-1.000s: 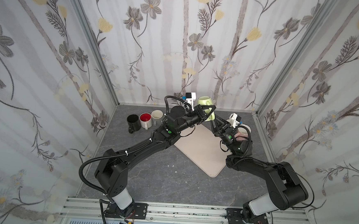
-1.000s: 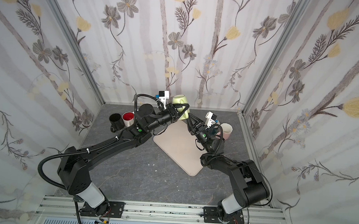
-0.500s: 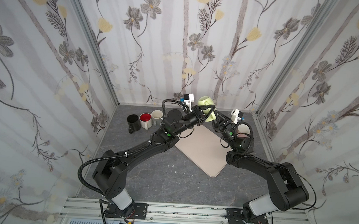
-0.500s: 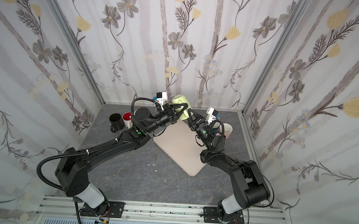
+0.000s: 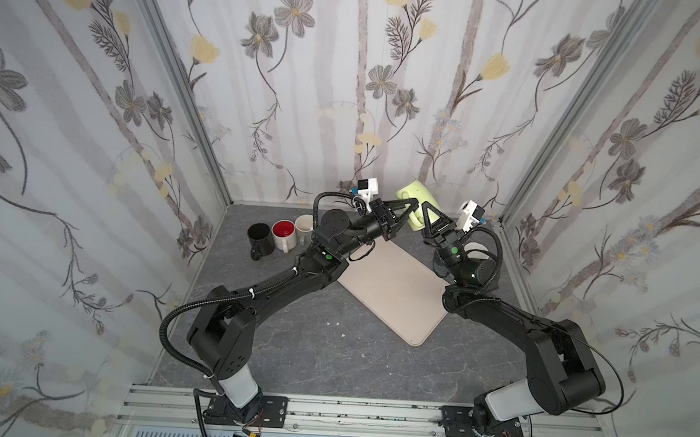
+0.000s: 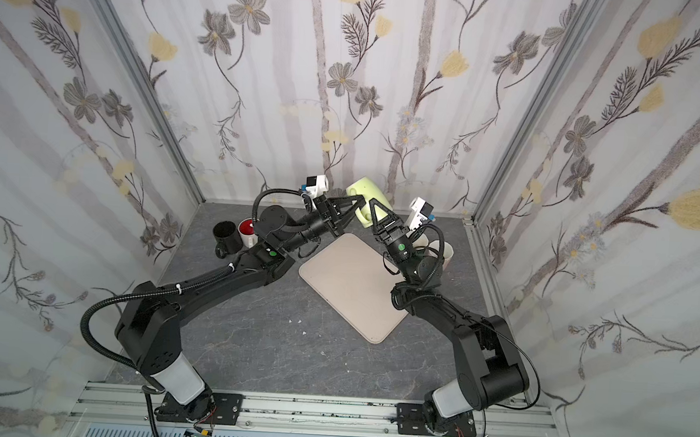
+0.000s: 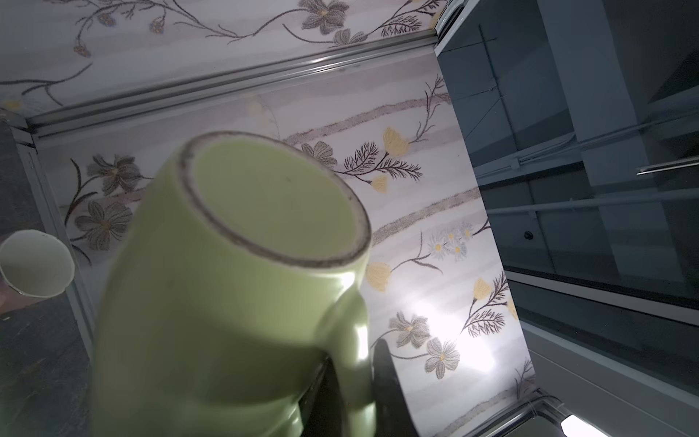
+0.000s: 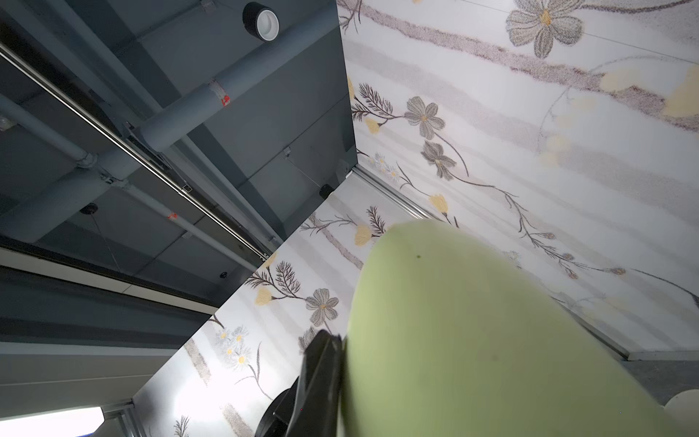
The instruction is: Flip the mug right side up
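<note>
The light green mug hangs in the air near the back wall in both top views, tilted with its base up. My left gripper is shut on the mug's handle, and in the left wrist view its fingers sit on either side of the handle. My right gripper is shut, with nothing between its fingers. Its tips lie against the side of the mug. In the right wrist view the right gripper touches the green mug. The mug's mouth is hidden.
A beige mat lies on the grey table under the arms. A black mug, a red-lined mug and a cream mug stand at the back left. A white mug stands behind the right arm.
The right gripper's jaws have closed and its tips now rest against the mug's side. The mug has shifted slightly to the right in the left gripper.
</note>
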`<state>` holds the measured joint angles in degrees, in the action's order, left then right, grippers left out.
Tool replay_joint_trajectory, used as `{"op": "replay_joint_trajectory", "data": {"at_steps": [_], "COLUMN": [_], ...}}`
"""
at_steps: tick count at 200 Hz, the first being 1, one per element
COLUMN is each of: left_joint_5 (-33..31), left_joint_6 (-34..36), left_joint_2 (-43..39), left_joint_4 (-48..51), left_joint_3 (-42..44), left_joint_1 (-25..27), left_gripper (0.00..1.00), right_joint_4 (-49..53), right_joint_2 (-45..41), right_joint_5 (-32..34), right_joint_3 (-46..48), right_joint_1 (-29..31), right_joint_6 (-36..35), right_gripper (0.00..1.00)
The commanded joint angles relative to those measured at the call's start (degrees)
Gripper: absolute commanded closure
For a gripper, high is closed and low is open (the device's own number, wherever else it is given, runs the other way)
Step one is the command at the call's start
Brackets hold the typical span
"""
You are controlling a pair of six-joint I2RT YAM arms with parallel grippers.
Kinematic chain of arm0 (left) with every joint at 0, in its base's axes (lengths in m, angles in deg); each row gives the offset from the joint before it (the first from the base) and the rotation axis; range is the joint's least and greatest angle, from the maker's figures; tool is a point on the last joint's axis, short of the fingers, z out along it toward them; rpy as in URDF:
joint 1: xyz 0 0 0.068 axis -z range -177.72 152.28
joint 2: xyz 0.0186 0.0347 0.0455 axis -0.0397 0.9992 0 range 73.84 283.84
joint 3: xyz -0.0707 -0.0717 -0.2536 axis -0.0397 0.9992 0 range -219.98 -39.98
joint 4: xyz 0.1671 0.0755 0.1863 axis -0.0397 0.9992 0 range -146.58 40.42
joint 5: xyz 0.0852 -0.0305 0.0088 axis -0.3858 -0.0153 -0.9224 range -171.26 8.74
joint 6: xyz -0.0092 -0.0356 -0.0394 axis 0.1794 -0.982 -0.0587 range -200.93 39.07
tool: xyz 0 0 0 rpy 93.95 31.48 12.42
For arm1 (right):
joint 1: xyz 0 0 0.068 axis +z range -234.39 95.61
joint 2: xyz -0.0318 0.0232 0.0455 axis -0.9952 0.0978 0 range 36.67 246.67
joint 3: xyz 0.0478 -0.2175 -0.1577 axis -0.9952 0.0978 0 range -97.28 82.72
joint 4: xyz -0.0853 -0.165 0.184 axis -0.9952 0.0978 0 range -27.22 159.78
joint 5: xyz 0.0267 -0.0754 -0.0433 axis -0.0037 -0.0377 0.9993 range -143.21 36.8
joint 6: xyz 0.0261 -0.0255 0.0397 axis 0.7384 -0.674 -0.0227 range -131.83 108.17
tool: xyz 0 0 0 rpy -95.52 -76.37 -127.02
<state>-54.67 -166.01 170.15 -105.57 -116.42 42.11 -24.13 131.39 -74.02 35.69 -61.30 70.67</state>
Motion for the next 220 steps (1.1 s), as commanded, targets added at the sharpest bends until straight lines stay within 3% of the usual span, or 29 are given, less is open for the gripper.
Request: {"op": "replay_joint_trajectory", "data": {"at_steps": [1, 13, 24, 28, 32, 98, 118, 163, 220], "left_joint_5": [2.52, 3.28, 3.25, 3.17, 2.97, 2.60, 2.26, 2.38, 0.27], "left_joint_6": [5.03, 5.10, 4.84, 4.83, 4.83, 6.12, 8.41, 13.85, 21.45], "left_joint_2": [1.45, 1.86, 2.03, 2.01, 2.04, 1.00, -0.34, -3.36, -7.70], "left_joint_4": [8.24, 8.21, 8.06, 8.04, 8.04, 12.83, 17.59, 25.45, 31.15], "left_joint_3": [-1.41, -1.78, -1.46, -1.28, -1.09, 0.58, 1.85, 5.80, 9.78], "left_joint_1": [-0.38, -0.37, -0.37, -0.32, -0.37, -0.63, -0.78, -1.73, -2.41], "left_gripper": [0.88, 0.51, 0.32, 0.08, 0.00, 0.00, 0.00, 0.00, 0.00], "right_joint_4": [1.16, 3.96, 6.65, 7.83, 9.07, 29.61, 43.73, 78.91, 98.40], "right_joint_2": [-2.21, -2.86, -5.53, -6.16, -6.77, -13.31, -15.21, -19.16, -22.17], "right_joint_5": [-3.64, -3.34, -2.68, -2.36, -2.14, 3.57, 6.92, 22.83, 29.91], "right_joint_3": [-0.21, 0.06, 0.48, 0.45, 0.50, -1.89, -5.42, -13.90, -12.59], "right_joint_1": [0.39, 0.49, 0.58, 0.68, 0.72, 0.48, 0.53, -0.16, -3.73], "right_joint_6": [-4.79, -6.56, -8.71, -9.86, -10.93, -22.45, -27.91, -42.67, -48.69], "right_gripper": [0.97, 1.00, 1.00, 1.00, 1.00, 1.00, 1.00, 1.00, 1.00]}}
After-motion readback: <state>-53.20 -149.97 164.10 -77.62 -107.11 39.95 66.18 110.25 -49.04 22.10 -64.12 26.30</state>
